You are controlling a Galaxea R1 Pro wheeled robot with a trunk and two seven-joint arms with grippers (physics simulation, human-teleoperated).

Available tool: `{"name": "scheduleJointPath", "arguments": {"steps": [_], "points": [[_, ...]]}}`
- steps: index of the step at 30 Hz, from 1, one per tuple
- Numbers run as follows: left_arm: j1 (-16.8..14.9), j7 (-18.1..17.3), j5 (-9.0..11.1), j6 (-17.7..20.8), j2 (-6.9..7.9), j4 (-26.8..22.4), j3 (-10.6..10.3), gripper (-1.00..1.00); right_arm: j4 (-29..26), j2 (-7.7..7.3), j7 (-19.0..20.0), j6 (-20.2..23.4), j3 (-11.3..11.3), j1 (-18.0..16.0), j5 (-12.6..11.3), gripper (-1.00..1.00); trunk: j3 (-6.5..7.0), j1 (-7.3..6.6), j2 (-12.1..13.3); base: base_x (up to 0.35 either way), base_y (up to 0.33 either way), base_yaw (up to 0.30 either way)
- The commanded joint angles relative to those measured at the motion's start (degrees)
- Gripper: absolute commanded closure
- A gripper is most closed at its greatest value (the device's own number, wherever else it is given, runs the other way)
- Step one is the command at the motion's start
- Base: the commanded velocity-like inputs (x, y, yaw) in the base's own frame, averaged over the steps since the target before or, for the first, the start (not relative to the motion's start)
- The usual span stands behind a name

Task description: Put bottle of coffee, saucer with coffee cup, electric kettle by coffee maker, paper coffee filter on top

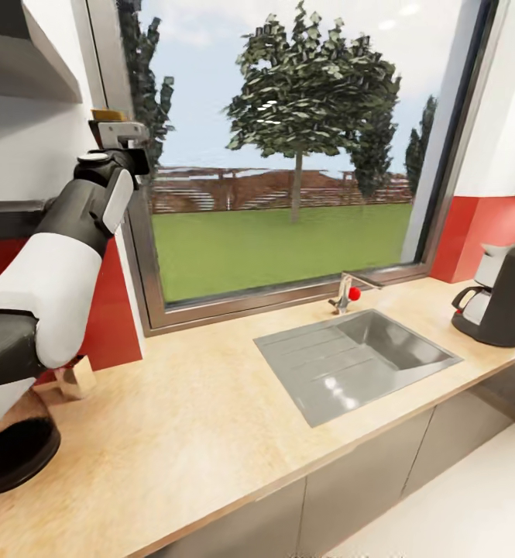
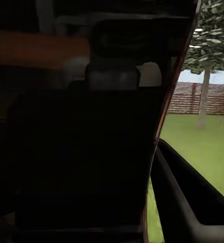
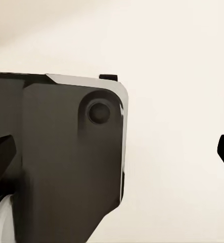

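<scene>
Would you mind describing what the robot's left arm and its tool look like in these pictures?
The left arm has a smooth, rounded white shell along its middle, with matt black sections at the elbow end and towards the wrist, where a light grey panel sits on the side. The wrist ends in a round black joint with a grey cap. The left tool is a black and light grey, boxy metal piece.

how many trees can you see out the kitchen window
4. A big leafy tree stands mid-window, a darker one just behind its right side, a slim one near the right frame, and one at the left frame. The raised left arm may hide more.
</scene>
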Motion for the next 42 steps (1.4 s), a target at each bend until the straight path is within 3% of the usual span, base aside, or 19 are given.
{"name": "scheduleJointPath", "arguments": {"steps": [1, 9, 14, 18, 21, 22, 23, 28, 29, 30, 32, 34, 42], "points": [[-0.01, 0.37, 0.23, 0.34, 0.07, -0.1, -0.43, 1.0, -0.01, -0.01, 0.17, -0.12, 0.0, 0.01, 0.17, -1.0, -0.01, 0.02, -0.04, 0.0, -0.274, -0.263], [0.56, 0.38, 0.24, 0.28, -0.46, -0.11, -0.49, 1.0, 0.01, -0.01, 0.11, -0.12, -0.07, 0.01, 0.17, -1.0, -0.01, 0.02, -0.04, 0.0, -0.274, -0.264], [5.42, -2.56, 0.24, -0.06, -1.66, -0.31, -0.59, 1.0, -0.05, 0.02, 0.08, -0.19, -0.07, 0.01, 0.13, -1.0, -0.01, 0.02, -0.04, 0.0, -0.274, -0.264], [10.04, -7.85, 0.17, -0.37, -2.05, -1.72, -0.53, 1.0, -0.19, 0.09, 0.08, -0.27, -0.13, 0.01, 0.09, -1.0, -0.01, 0.02, -0.04, 0.0, -0.246, -0.197], [15.59, -12.35, 0.16, -0.43, -2.08, -6.95, -0.45, 1.0, -0.39, 0.18, 0.08, -0.33, -0.15, 0.01, 0.02, -1.0, -0.01, 0.02, -0.04, 0.0, -0.161, -0.047], [21.38, -16.42, 0.16, -0.39, -2.04, -13.61, -0.53, 1.0, -0.5, 0.24, 0.13, -0.46, -0.16, 0.01, -0.05, -1.0, -0.01, 0.02, -0.04, 0.0, -0.027, -0.006], [24.44, -18.32, 0.16, -0.36, -2.02, -17.07, -0.61, 1.0, -0.54, 0.31, 0.22, -0.51, -0.16, 0.01, -0.09, -1.0, -0.01, 0.02, -0.04, 0.0, -0.014, -0.003], [35.89, -26.95, 0.06, 0.06, -1.6, -29.01, -0.84, 1.0, -0.68, 0.45, 0.4, -0.64, -0.16, 0.01, -0.25, -1.0, -0.01, 0.02, -0.04, 0.0, -0.004, -0.001], [39.81, -30.85, -0.23, 0.12, -1.4, -31.84, -0.7, 1.0, -0.69, 0.47, 0.42, -0.7, -0.16, 0.01, -0.26, -1.0, -0.01, 0.02, -0.04, 0.0, 0.0, 0.0], [41.54, -32.9, -0.34, 0.09, -1.23, -32.86, -0.67, 1.0, -0.69, 0.47, 0.42, -0.71, -0.16, 0.01, -0.27, -1.0, -0.01, 0.02, -0.04, 0.0, 0.0, 0.0], [44.4, -36.57, -0.52, -0.01, -0.58, -34.49, -0.56, 1.0, -0.86, 0.53, 0.43, -0.72, -0.16, 0.01, -0.27, -1.0, -0.01, 0.02, -0.04, 0.0, 0.0, 0.0], [50.06, -40.23, -0.03, -0.2, 1.9, -37.12, -0.36, 1.0, -2.11, 0.63, 0.43, -0.73, -0.16, 0.01, -0.27, -1.0, -0.01, 0.02, -0.04, 0.0, 0.0, 0.0], [52.42, -40.58, 0.06, -0.31, 2.32, -37.63, -0.39, 1.0, -2.28, 0.61, 0.39, -0.73, -0.23, 0.01, -0.35, -1.0, -0.01, 0.02, -0.04, 0.047, -0.028, 0.0]]}}
